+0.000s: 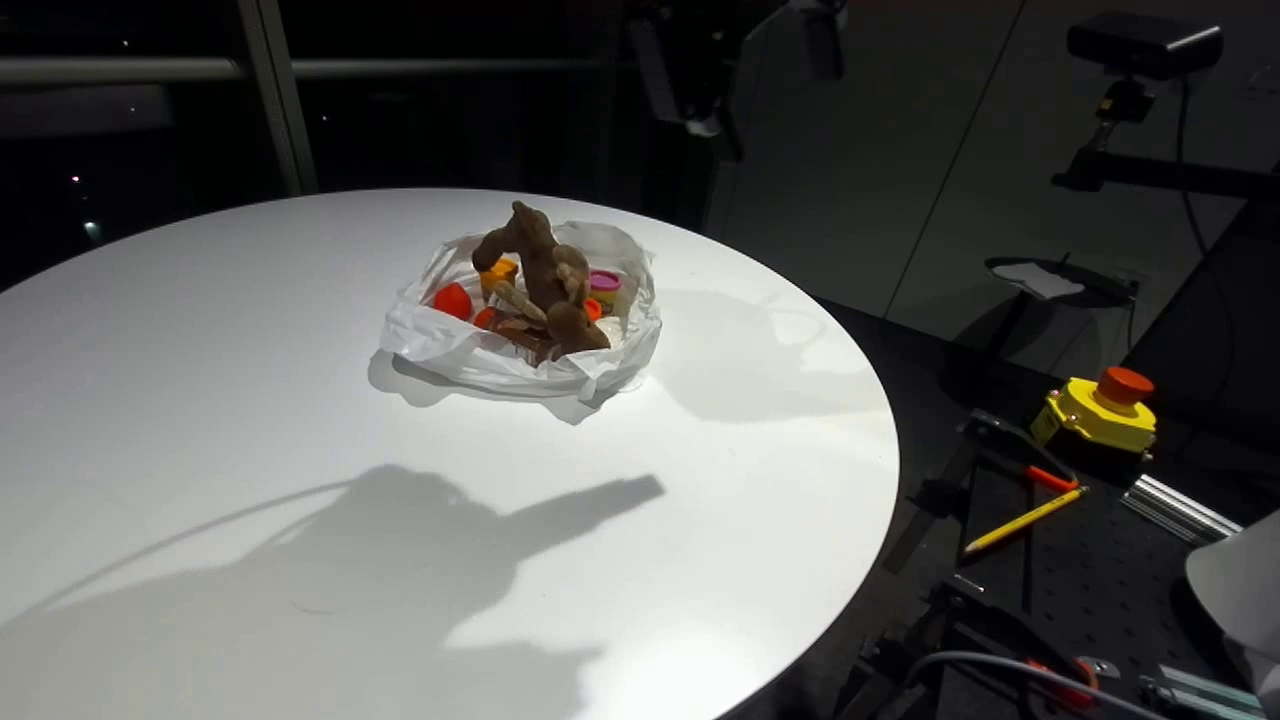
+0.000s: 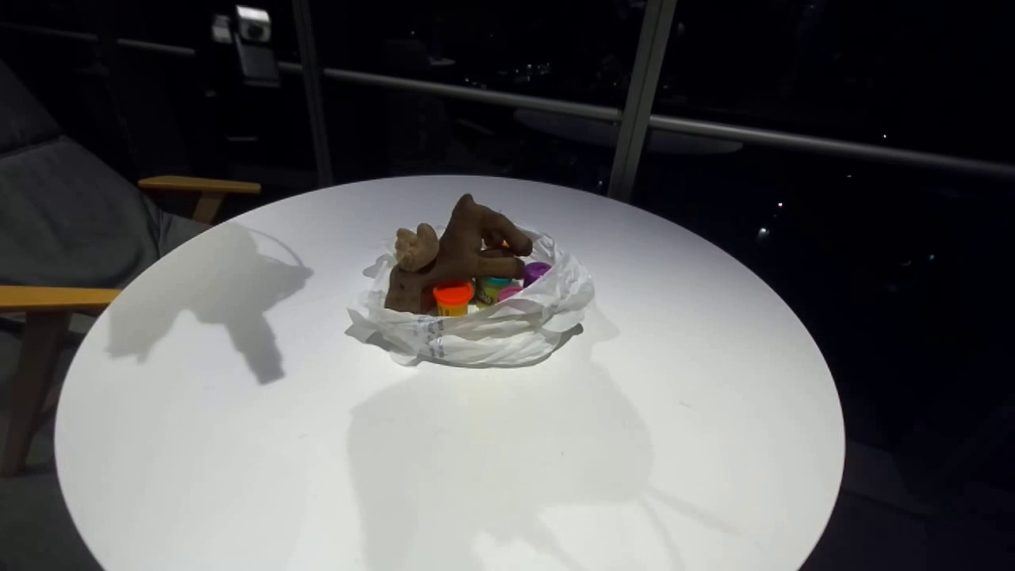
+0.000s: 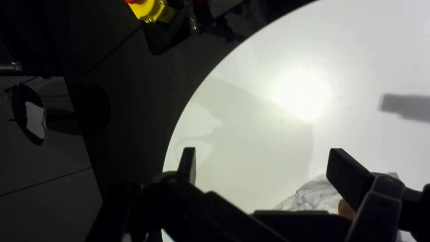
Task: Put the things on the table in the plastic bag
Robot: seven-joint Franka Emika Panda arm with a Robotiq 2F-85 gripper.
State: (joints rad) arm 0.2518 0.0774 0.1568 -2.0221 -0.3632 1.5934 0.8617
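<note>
Dark fingers [image 3: 347, 176] of the hand [image 3: 262, 153] stand nearest in the wrist view, spread wide apart with nothing gripped between them. Behind one finger, that view catches just a crinkled edge of the plastic bag [image 3: 315, 193] and, at the top, a yellow box [image 3: 151, 10]. Both exterior views show the bag in full on the round white desk [image 1: 220, 330], the brown toy [image 2: 460, 250] tilted over small lidded jars [image 2: 453, 301] inside the spread rim, part of the toy rising above. In an exterior view a teal lid [image 2: 496, 282] and a grey chair [image 2: 71, 198] appear; in an exterior view, a yellow pencil [image 1: 1025, 520] off the desk. The hand is aimed down from above the desk, clear of it; in both exterior views its shadow [image 1: 420, 540] falls there.
</note>
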